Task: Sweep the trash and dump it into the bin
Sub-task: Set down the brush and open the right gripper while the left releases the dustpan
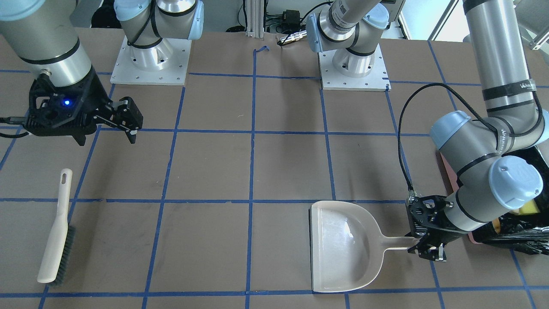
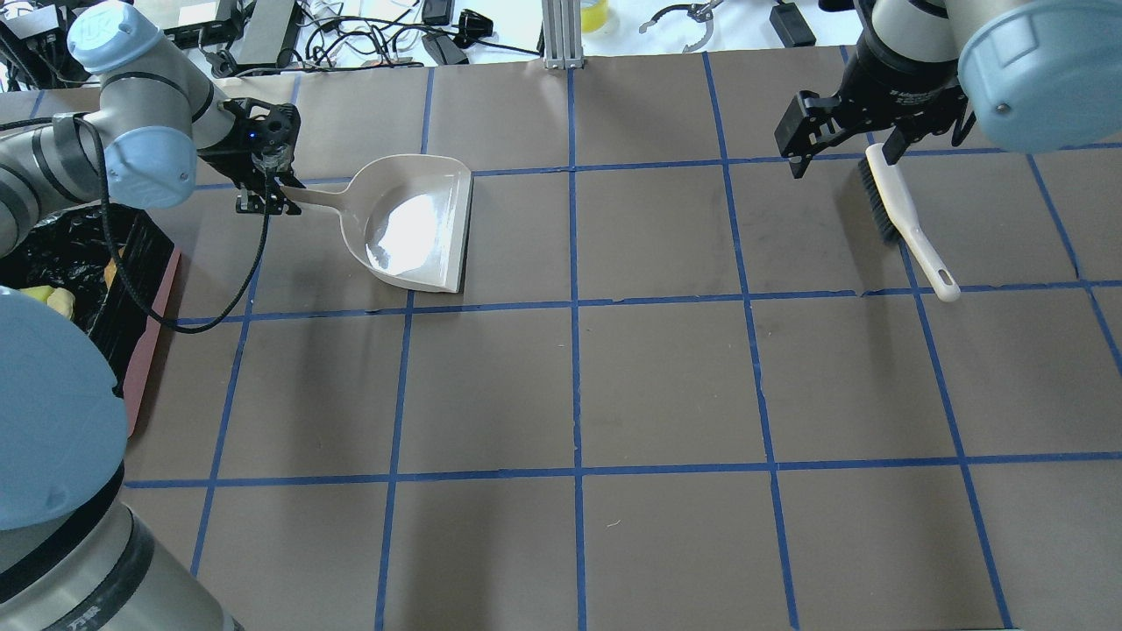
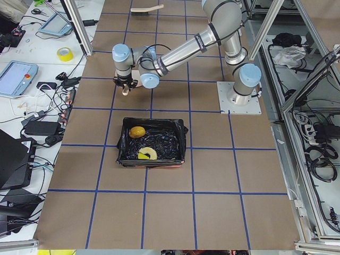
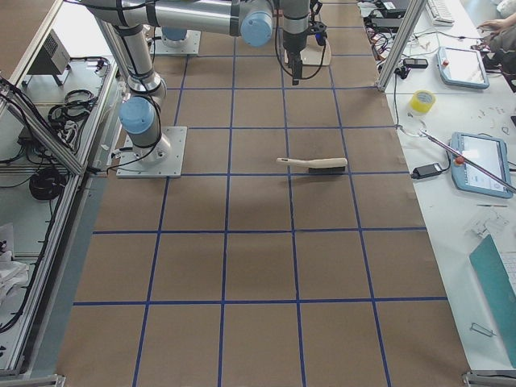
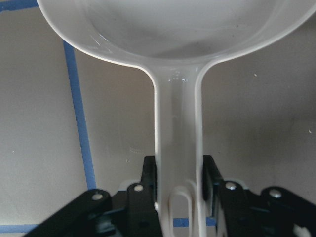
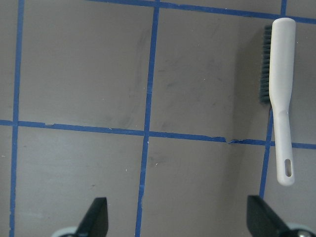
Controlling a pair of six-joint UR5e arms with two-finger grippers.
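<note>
The beige dustpan (image 1: 343,244) lies flat and empty on the table; it also shows in the overhead view (image 2: 412,223) and the left wrist view (image 5: 177,49). My left gripper (image 1: 429,251) (image 2: 263,197) (image 5: 178,182) is shut on the end of its handle. The pink bin with a black bag (image 3: 180,143) (image 2: 145,359) stands beside my left arm. In it lie a golden-brown lump (image 3: 138,132) and a yellow piece (image 3: 147,154) (image 1: 529,208); a third item is not clear. My right gripper (image 1: 122,124) (image 2: 841,149) (image 6: 180,219) is open and empty above the table.
A beige hand brush with dark bristles (image 1: 55,231) (image 2: 903,215) (image 6: 281,98) (image 4: 313,164) lies on the table close to my right gripper. The brown table has a blue tape grid. The arm bases (image 1: 150,64) stand at the robot's edge.
</note>
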